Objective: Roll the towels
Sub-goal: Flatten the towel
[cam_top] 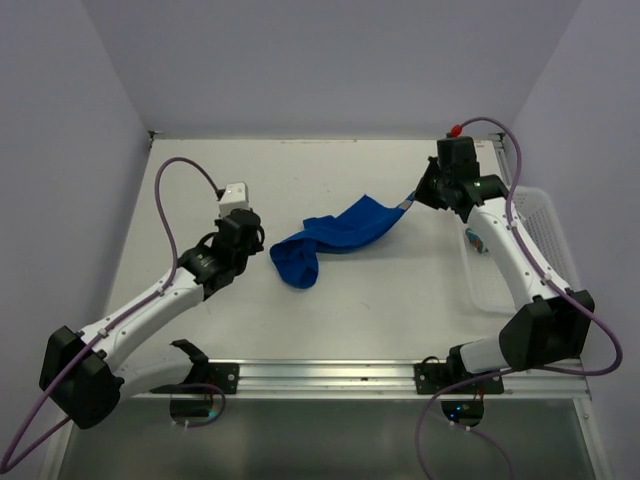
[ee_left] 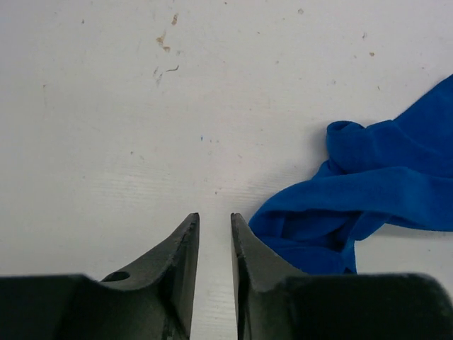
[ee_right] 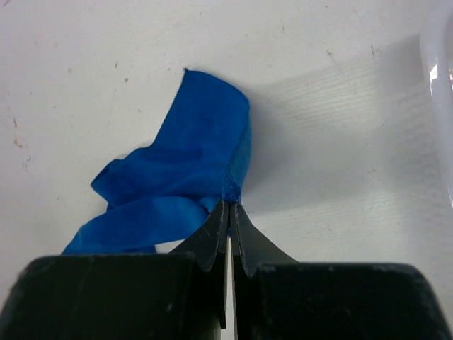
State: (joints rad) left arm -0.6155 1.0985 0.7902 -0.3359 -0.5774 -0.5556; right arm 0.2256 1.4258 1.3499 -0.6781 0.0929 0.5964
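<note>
Table (cam_top: 350, 310): right claw (ee_right: 230, 207) pinches blue towel (ee_right: 191, 166).

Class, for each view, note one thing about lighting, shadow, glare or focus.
Top external: even light, weak shadows. Left wrist: left gripper dark, soft-edged; table specks sharp. Right wrist: blue towel casts a soft shadow rightward; basket rim blurred with glare.

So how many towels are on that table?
1 for sure: a blue towel lying crumpled mid-table, one corner pinched by the right gripper. A small coloured patch at the white mesh basket might be another; too hidden to tell.
</note>
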